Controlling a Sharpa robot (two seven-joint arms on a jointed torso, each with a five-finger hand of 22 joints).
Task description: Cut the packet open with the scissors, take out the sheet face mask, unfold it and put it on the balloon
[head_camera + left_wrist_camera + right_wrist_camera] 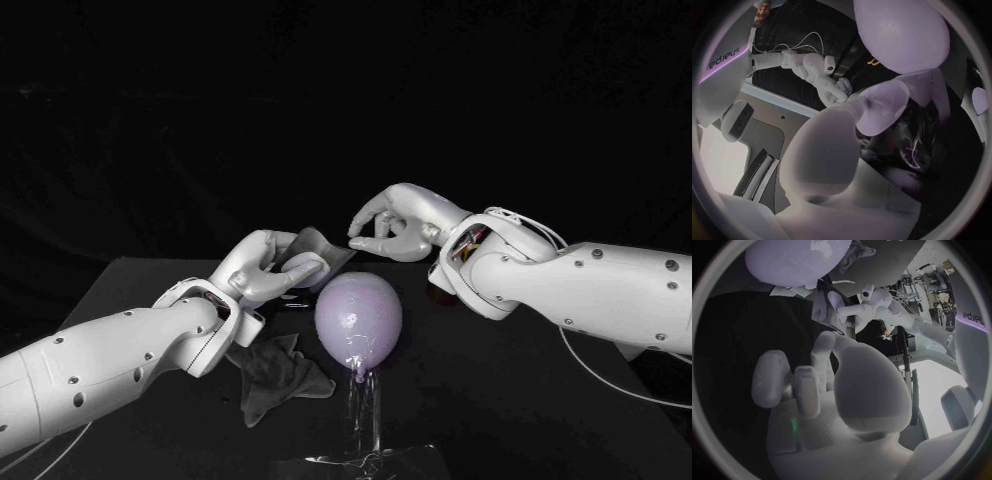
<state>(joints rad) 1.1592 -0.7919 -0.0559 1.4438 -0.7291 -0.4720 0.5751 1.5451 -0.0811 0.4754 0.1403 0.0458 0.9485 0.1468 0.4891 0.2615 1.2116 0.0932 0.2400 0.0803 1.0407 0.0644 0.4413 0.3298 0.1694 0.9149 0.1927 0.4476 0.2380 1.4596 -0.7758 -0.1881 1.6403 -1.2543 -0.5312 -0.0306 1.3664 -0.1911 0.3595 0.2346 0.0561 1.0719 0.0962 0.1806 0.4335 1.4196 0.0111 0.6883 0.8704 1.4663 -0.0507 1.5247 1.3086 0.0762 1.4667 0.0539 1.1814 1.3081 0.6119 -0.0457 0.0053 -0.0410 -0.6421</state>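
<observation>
Packet [319,244] is gripped by left robot hand [277,272] at frame centre, just upper left of balloon [358,318]. Right robot hand [387,226] is seen upper right of balloon, fingers curled in, nothing held. Crumpled grey cloth [281,372] is laid on surface [505,400], lower left.

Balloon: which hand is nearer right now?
Left, likely. The left hand, holding the packet, sits right beside the upper part of the balloon; the right hand hangs above it, farther off.
</observation>
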